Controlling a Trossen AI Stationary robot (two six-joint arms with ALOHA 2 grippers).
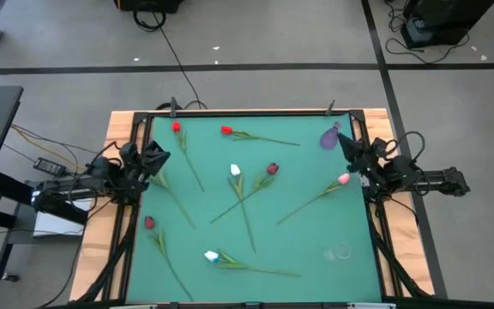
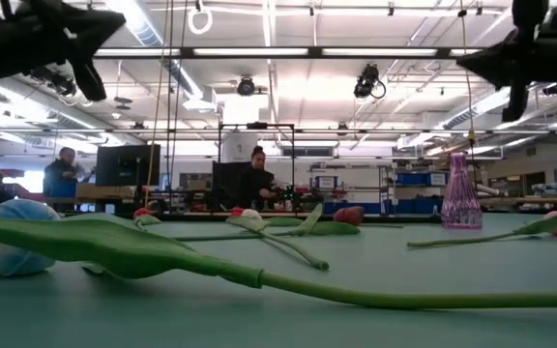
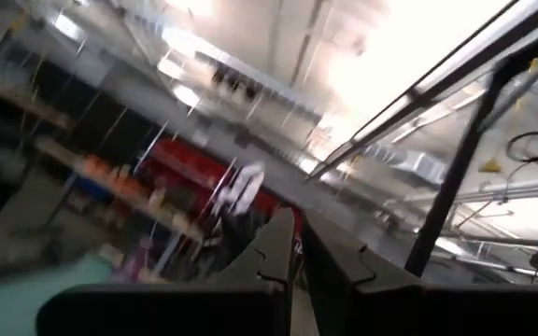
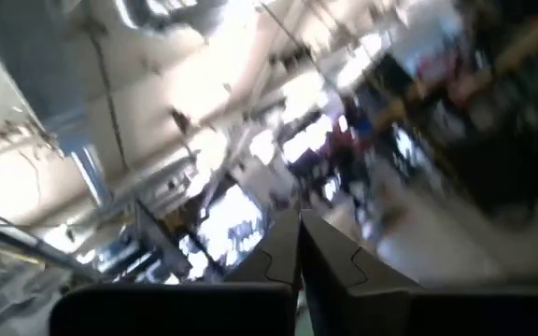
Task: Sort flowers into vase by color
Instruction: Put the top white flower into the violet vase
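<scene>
Nearest the low camera, a white tulip [image 2: 8, 237] lies flat on the green worktop [image 1: 316, 257], its stem and leaf stretching right across the low view; from above it is the white tulip near the front edge [image 1: 212, 256]. A dark red tulip [image 1: 149, 222] lies toward the front left, and a clear glass vase [image 1: 340, 251], hard to make out, stands front right. Mid-worktop, another white tulip [image 1: 235, 171] and a dark red one [image 1: 272, 169] lie with stems crossing; a pink tulip [image 1: 343, 179] lies at the right side, just beside the right arm. Farther back, two red tulips [image 1: 177, 127] [image 1: 226, 130] lie near the rear edge, and a purple vase [image 1: 330, 137] stands upright at the rear right, empty as far as can be seen. Left tool [image 3: 296, 245] is raised over the worktop's left edge, fingers pressed together, holding nothing, touching nothing. Right tool [image 4: 298, 241] is raised at the right edge beside the purple vase, fingers likewise closed tight and empty. All flowers lie on the worktop, none in a vase. Beyond the worktop, people sit at desks in the room.
</scene>
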